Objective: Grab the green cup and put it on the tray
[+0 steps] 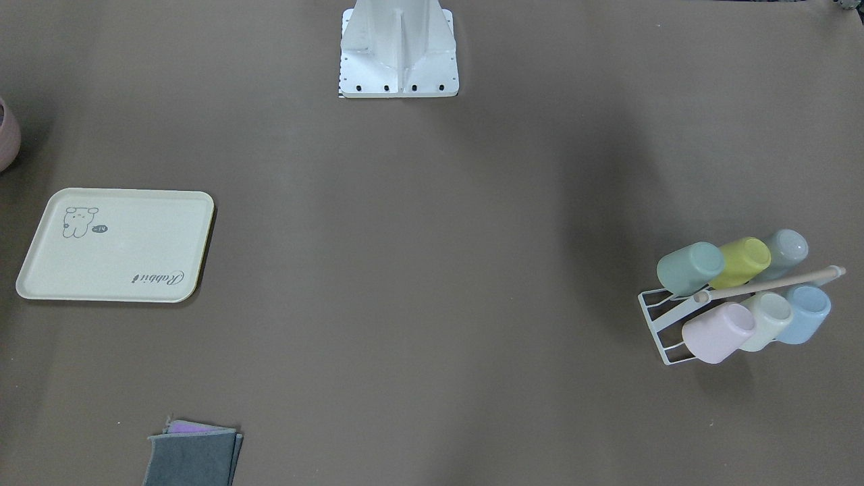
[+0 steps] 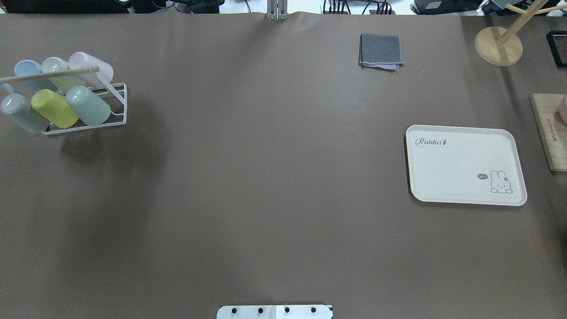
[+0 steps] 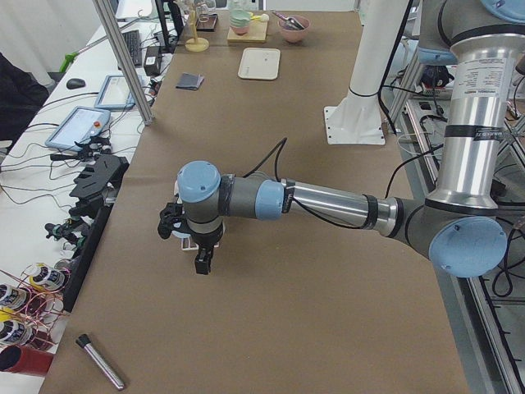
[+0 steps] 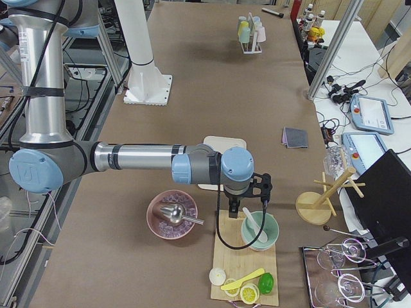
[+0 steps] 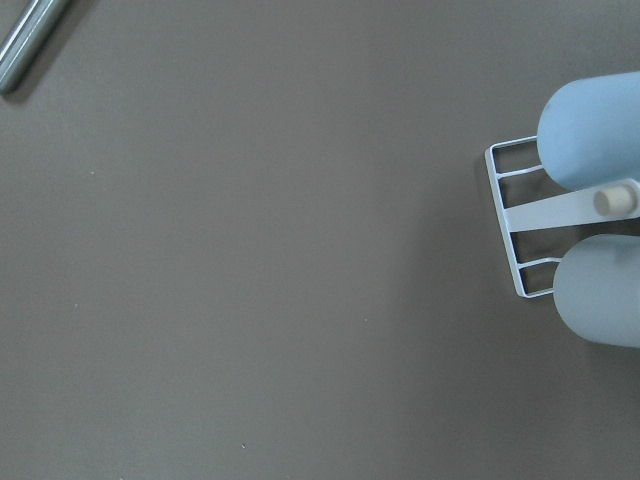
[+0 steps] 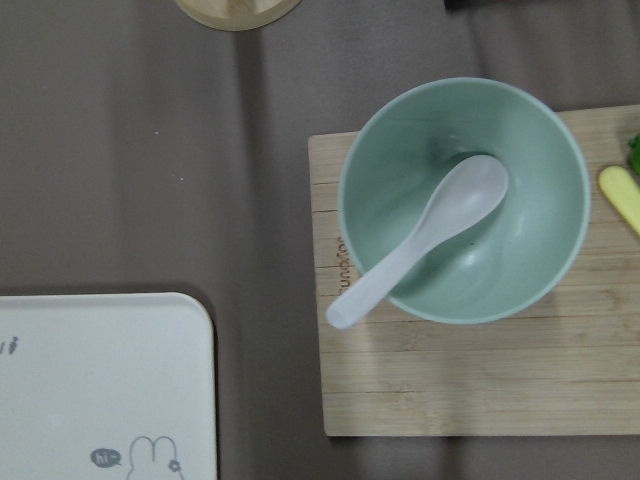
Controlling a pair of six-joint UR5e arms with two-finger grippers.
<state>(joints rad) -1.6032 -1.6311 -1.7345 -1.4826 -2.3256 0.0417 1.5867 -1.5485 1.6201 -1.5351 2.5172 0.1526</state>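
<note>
A: Sage-green plastic tumbler [image 2: 88, 105], where is it
B: On the white wire cup rack [image 5: 550, 208], at the robot's left end of the brown tabletop [image 2: 266, 177]. It is tilted, base up, at the end of the row nearer the robot. It touches the yellow-green plastic cup [image 2: 53, 107] beside it, and a grey-blue cup [image 2: 20, 113] sits past that one
A: Other row?
B: Pink cup [image 2: 91, 66], pale whitish-mint cup [image 2: 57, 71] and light blue cup [image 2: 26, 73], all at the same tilt. A wooden rod handle [image 2: 44, 75] runs above, between the two rows
A: Cream rectangular tray with the rabbit drawing [image 2: 456, 164]?
B: Flat on the tabletop at the robot's right, well apart from the rack. A folded grey cloth [image 2: 381, 49] lies beyond it, toward the far edge
A: Left jaws?
B: The left arm [image 3: 328, 201] is stretched out high over the tabletop and shows only in the side camera. Cannot tell whether its jaws are apart or closed. Its wrist camera looks down on the rack's end and two of the cups
A: Right jaws?
B: The right arm [image 4: 141, 156] hangs over the wooden board [image 6: 450, 390] carrying a sage-green bowl [image 6: 540, 250] and a white spoon [image 6: 420, 245], near the tray's corner. It shows only in a side view too, so cannot tell the state of those jaws either
</note>
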